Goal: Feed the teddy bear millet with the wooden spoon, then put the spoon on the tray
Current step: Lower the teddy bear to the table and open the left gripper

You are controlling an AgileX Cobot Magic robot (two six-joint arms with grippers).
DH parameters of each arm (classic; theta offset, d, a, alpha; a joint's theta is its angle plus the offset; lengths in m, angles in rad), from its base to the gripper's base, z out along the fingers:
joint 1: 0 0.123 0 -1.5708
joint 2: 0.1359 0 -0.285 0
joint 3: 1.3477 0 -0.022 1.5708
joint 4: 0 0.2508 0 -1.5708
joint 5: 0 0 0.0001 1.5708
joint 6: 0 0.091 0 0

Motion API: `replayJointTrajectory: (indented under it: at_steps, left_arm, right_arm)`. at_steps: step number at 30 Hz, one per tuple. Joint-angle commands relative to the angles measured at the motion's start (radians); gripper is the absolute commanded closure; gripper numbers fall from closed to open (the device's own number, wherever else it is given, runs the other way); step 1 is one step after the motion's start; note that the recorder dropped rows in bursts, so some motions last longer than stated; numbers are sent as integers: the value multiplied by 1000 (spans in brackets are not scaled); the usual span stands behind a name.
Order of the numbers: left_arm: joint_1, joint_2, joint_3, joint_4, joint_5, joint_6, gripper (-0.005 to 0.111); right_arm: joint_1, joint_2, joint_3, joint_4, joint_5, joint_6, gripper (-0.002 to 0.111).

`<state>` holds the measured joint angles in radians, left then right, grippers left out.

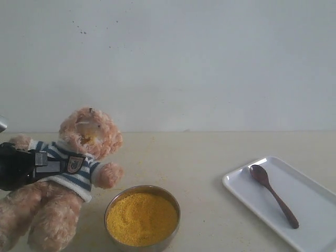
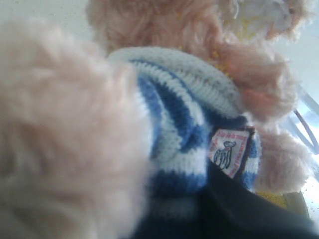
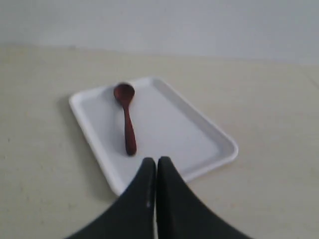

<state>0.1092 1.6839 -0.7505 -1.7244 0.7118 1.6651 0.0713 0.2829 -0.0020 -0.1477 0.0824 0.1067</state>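
The outside camera looks across the table [image 1: 199, 157], with the teddy bear [image 1: 89, 131] lower left and the tray [image 1: 310, 205] lower right. The left wrist camera is right up against the teddy bear. The right one looks down at the tray.

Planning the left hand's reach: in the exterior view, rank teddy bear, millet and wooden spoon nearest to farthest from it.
1. teddy bear, gripped by the left hand, far left.
2. millet, front centre.
3. wooden spoon, on the tray, far right.
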Motion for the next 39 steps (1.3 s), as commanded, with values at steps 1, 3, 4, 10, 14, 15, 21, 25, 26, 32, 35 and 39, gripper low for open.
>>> replayJointTrajectory:
  at_steps: [1,3,4,10,14,15,21,25,26,32,35,39]
  left_arm:
    - [-2,-3,-7,-20,17,11,103]
    - [-2,-3,-7,-20,17,11,103]
    - [-2,-3,-7,-20,17,11,103]
    - [-2,-3,-7,-20,17,11,103]
    - [-2,-3,-24,-20,41,-3,103]
    - [-2,-3,-30,-20,56,-5,103]
    - [-2,-3,-43,-20,66,2,103]
    - [-2,-3,-43,-20,62,27,101]
    - [-2,-3,-43,-20,62,50,98]
    - [-2,-2,-43,-20,-35,82,67]
    - [-2,36,-43,-20,-14,89,51]
    - [-2,167,-43,-20,-13,84,13]
  right_arm:
    - [-2,-4,2,-11,104,-4,108]
    - [-2,-4,2,-11,104,-4,108]
    - [-2,-4,2,-4,104,-4,108]
    - [-4,-42,2,14,109,-4,108]
    - [-4,-41,2,14,109,-2,108]
    - [-4,-41,2,14,109,-2,108]
    - [-4,-41,2,14,109,-2,108]
    - [-4,-41,2,14,109,-2,108]
    - [-4,-41,2,14,109,-2,108]
    - [-4,-41,2,14,112,-2,108]
    - [-4,-41,2,12,117,-2,108]
    - [-4,-41,2,12,117,0,108]
